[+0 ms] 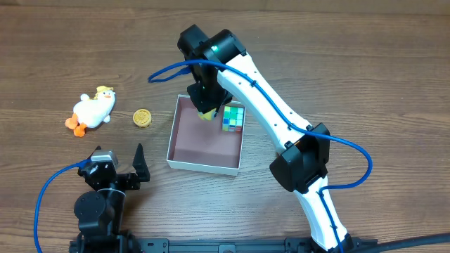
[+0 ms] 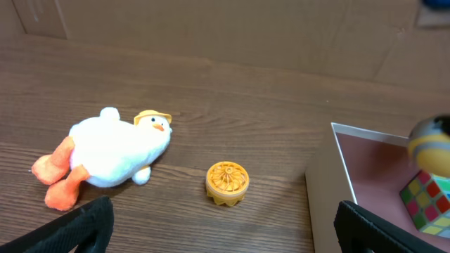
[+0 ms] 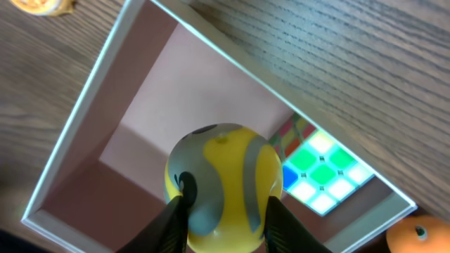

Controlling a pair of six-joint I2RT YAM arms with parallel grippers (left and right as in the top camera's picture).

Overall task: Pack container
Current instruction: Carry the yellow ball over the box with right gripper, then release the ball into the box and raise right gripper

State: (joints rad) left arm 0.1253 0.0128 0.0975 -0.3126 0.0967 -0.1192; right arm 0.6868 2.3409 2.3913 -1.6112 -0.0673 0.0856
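The container (image 1: 181,161), a shallow white-walled box with a pinkish-brown floor (image 3: 151,126), lies mid-table; its near wall shows in the left wrist view (image 2: 320,186). A colour cube (image 1: 233,118) rests in its far right corner (image 3: 323,172) (image 2: 426,202). My right gripper (image 1: 207,111) hangs over the container's far side, shut on a yellow and grey egg-shaped toy (image 3: 223,186), which also shows at the right edge of the left wrist view (image 2: 430,145). My left gripper (image 1: 121,169) stands open near the front left, nothing between its fingers (image 2: 84,228).
A white plush duck (image 1: 93,109) (image 2: 105,154) with orange feet lies on the wood at the left. A round yellow-orange disc toy (image 1: 143,118) (image 2: 226,182) sits between the duck and the container. A blue cable (image 1: 169,70) loops off the right arm.
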